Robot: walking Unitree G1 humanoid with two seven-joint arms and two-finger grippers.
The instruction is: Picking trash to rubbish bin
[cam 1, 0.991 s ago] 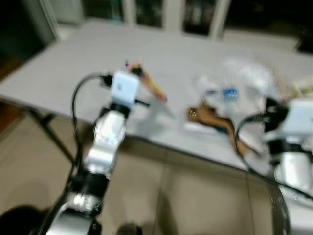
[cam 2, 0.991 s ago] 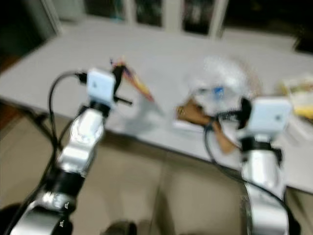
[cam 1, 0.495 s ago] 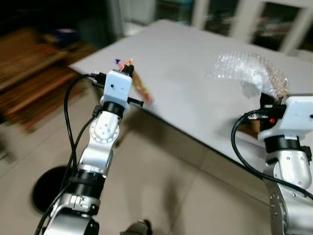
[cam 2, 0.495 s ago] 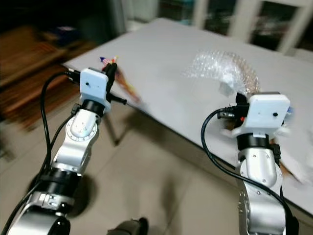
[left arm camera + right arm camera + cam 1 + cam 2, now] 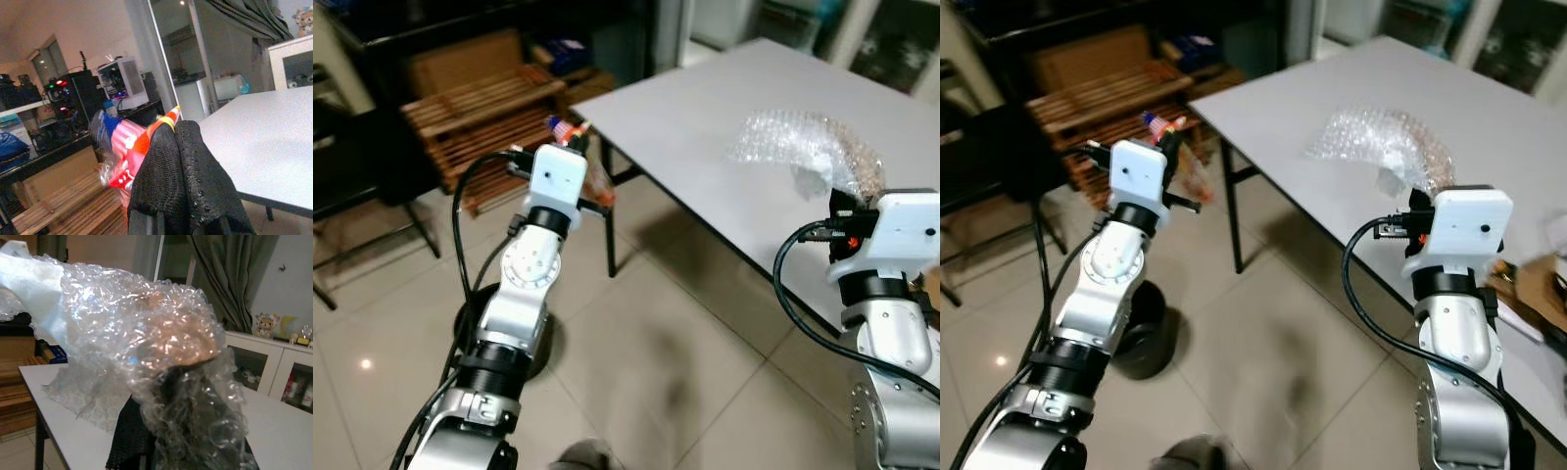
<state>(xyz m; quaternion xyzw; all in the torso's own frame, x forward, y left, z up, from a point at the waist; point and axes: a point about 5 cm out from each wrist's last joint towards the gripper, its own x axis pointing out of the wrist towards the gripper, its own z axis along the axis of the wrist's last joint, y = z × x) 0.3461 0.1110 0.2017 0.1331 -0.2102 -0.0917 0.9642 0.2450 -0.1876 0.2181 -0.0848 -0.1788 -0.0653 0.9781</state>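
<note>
The step in hand looked like the carry to the bin (image 5: 1141, 343), the dark round shape on the floor at about 7 o'clock in the head views, under the left arm. To do it well, the robot needed to keep both grips firm while it turned, bring each load squarely over the bin's mouth, and only then let go, one arm at a time, so that the light, springy plastic would not catch on the fingers or drift past the rim.

The left tool (image 5: 181, 142) was clenched on a red, white and blue wrapper (image 5: 122, 156), held up off the floor at about 10 o'clock, clear of the bench (image 5: 724, 127). The right tool (image 5: 168, 382) was grasping a wad of bubble wrap (image 5: 137, 342), which draped over its fingers; that wad sat at about 2 o'clock, over the bench edge.
</note>
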